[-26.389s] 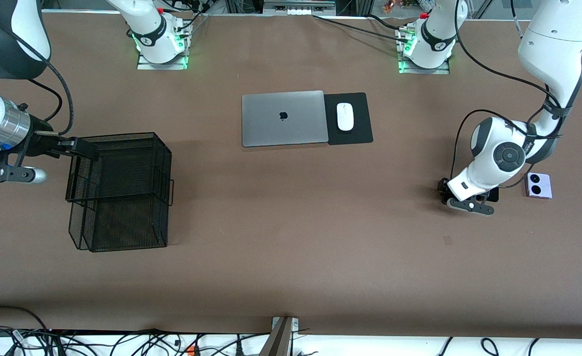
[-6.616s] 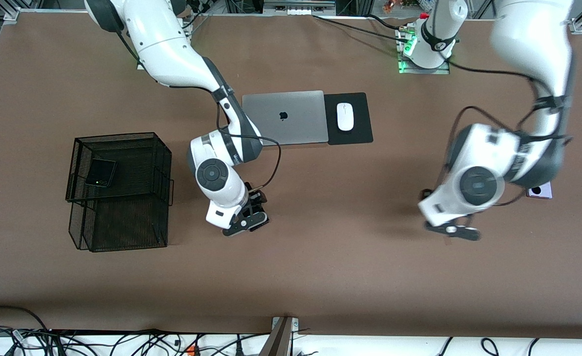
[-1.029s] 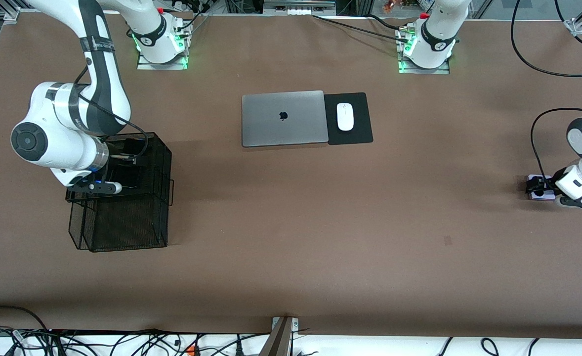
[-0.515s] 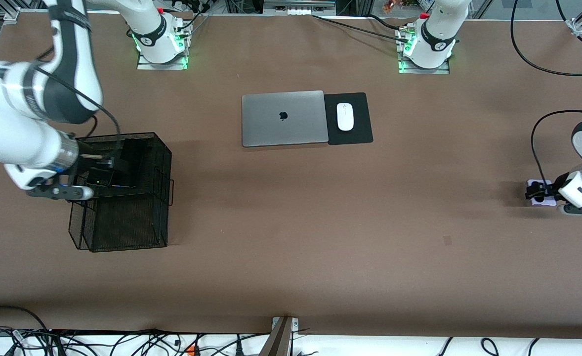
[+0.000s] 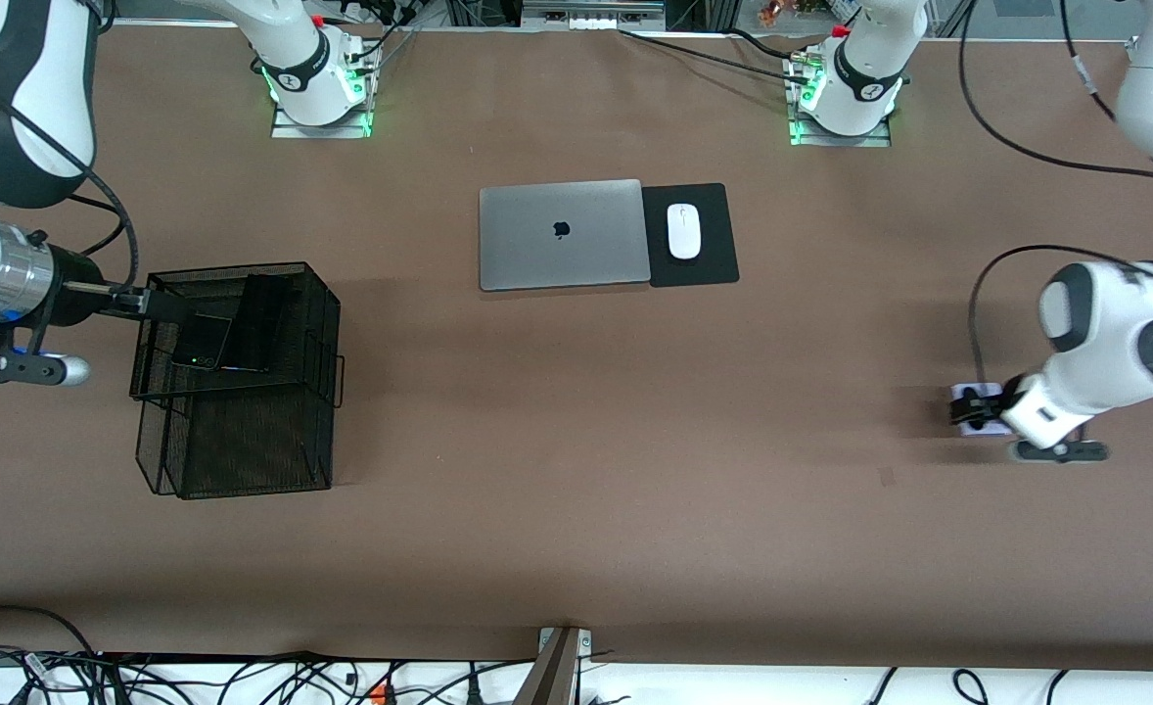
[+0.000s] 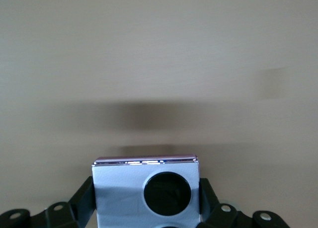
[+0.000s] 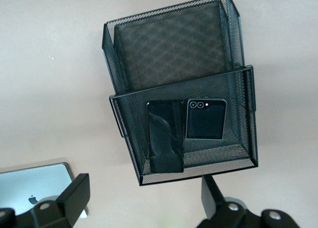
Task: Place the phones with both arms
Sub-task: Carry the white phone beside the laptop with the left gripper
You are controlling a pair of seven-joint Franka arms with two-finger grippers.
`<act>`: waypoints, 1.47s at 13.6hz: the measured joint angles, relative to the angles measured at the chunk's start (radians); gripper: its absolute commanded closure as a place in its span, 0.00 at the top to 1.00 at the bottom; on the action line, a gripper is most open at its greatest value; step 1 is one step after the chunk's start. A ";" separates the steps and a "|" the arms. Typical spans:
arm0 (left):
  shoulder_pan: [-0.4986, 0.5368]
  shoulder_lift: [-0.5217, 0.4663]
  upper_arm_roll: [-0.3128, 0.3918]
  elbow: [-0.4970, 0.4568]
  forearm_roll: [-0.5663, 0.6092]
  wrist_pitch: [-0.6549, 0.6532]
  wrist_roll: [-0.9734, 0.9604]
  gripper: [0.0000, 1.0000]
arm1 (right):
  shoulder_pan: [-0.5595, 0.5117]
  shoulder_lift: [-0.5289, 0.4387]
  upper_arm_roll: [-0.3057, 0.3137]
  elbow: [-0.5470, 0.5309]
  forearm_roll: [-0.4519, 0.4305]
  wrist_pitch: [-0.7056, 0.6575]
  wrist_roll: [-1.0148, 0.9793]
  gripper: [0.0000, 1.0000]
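Observation:
My left gripper (image 5: 976, 411) is shut on the square lavender phone (image 5: 960, 395), holding it above the bare table at the left arm's end. In the left wrist view the phone (image 6: 119, 188) sits flat between the black fingers (image 6: 85, 198), one black circle showing. The square black folded phone (image 5: 200, 345) and the longer black slab (image 5: 255, 323) lie side by side in the upper tier of the black mesh basket (image 5: 244, 460). My right gripper (image 5: 163, 305) is open and empty at that tier's rim. The right wrist view shows both phones, slab (image 7: 165, 136) and folded one (image 7: 205, 119).
A closed silver laptop (image 5: 564, 233) lies mid-table, toward the robots' bases. Beside it a white mouse (image 5: 682, 230) rests on a black pad (image 5: 709, 269). The basket (image 7: 174, 44) stands at the right arm's end of the table. Cables run along the table's near edge.
My right arm has drawn back out of the basket, leaving the black slab beside the folded phone. My left gripper has carried the lavender phone toward the table's middle.

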 measured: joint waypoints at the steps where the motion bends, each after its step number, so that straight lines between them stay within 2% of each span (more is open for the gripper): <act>1: -0.069 0.000 -0.002 0.023 0.000 -0.038 -0.096 0.06 | -0.015 0.020 0.000 0.033 0.015 -0.016 0.000 0.99; 3: -0.216 0.000 -0.004 0.076 -0.006 -0.100 -0.287 0.06 | -0.043 0.058 0.000 0.091 0.040 -0.052 0.000 0.99; 5: -0.340 0.003 -0.002 0.112 -0.071 -0.114 -0.416 0.06 | -0.054 0.075 0.000 0.115 0.047 -0.065 0.000 0.99; 7: -0.439 0.017 -0.001 0.146 -0.117 -0.116 -0.520 0.04 | -0.055 0.077 0.000 0.123 0.048 -0.070 0.000 0.99; 10: -0.571 0.073 0.001 0.236 -0.123 -0.116 -0.696 0.04 | -0.066 0.076 0.000 0.144 0.048 -0.095 0.000 0.99; 12: -0.641 0.126 0.002 0.303 -0.129 -0.116 -0.789 0.04 | -0.095 0.076 0.025 0.153 0.049 -0.103 0.000 0.99; 13: -0.670 0.154 0.003 0.342 -0.146 -0.115 -0.820 0.04 | -0.136 0.076 0.072 0.156 0.049 -0.106 0.002 0.99; 15: -0.730 0.218 0.003 0.451 -0.192 -0.109 -0.883 0.04 | -0.255 0.074 0.225 0.164 0.006 -0.107 0.015 0.99; 18: -0.835 0.337 0.005 0.651 -0.201 -0.060 -0.980 0.04 | -0.427 0.053 0.498 0.180 -0.144 -0.107 0.074 0.98; 19: -0.862 0.368 0.006 0.690 -0.201 -0.014 -1.007 0.04 | -0.489 0.043 0.591 0.179 -0.175 -0.107 0.091 0.99; 20: -0.882 0.394 0.007 0.711 -0.201 0.039 -1.025 0.03 | -0.539 0.037 0.657 0.175 -0.189 -0.101 0.102 0.98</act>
